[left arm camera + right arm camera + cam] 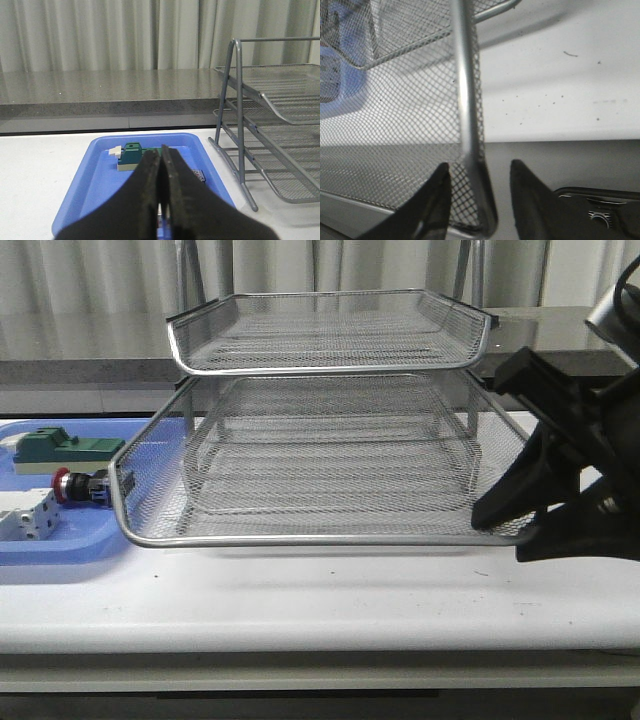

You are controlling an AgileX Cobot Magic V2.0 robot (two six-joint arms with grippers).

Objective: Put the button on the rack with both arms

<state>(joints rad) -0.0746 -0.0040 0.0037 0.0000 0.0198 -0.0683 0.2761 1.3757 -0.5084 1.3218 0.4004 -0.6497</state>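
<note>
Right fingers (437, 200) parted, straddling rack (470, 150) rim

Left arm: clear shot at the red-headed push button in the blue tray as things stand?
Probably yes. The red-headed push button lies uncovered in the blue plastic tray, just outside the silver wire-mesh rack rim. The left gripper is shut above that tray; it would need to open first.

Right gripper (500, 510): matte black, angular tapering fingers, silver cylindrical fitting above. Left gripper (161, 165): black, rough-textured wedge fingers.
</note>
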